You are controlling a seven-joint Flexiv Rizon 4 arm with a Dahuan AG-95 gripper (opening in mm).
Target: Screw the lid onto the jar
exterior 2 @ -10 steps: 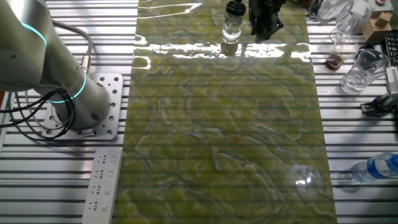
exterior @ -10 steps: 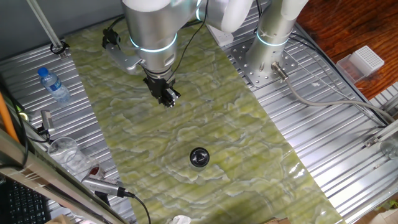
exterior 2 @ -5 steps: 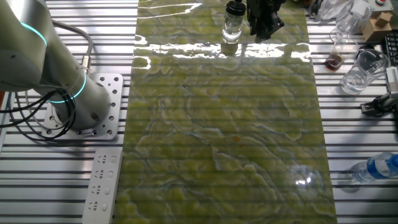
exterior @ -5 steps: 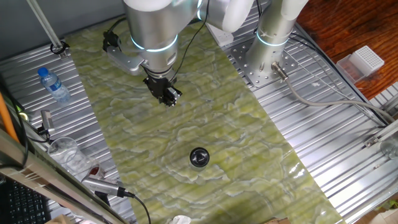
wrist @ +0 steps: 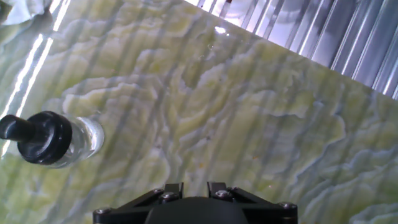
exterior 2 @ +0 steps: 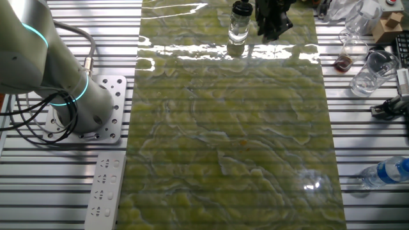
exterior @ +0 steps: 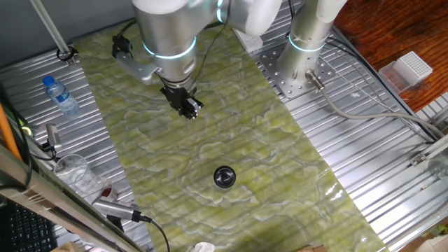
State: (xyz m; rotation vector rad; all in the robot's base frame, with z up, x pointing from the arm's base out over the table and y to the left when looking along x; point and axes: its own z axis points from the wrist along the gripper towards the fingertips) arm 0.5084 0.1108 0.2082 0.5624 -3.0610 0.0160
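The jar stands upright on the green marbled mat, with the black lid sitting on top of it. In the other fixed view the jar is at the far edge of the mat with the lid on it. In the hand view the jar is at the left, capped by the lid. My gripper hangs above the mat, apart from the jar, just to its right in the other fixed view. It holds nothing and its jaws stand slightly apart.
A water bottle with a blue cap stands on the metal table at the left. Clear plastic cups stand beside the mat. A second arm's base and a power strip sit on the other side.
The arm has shifted very slightly to the left in one fixed view. The jar and lid have not moved.
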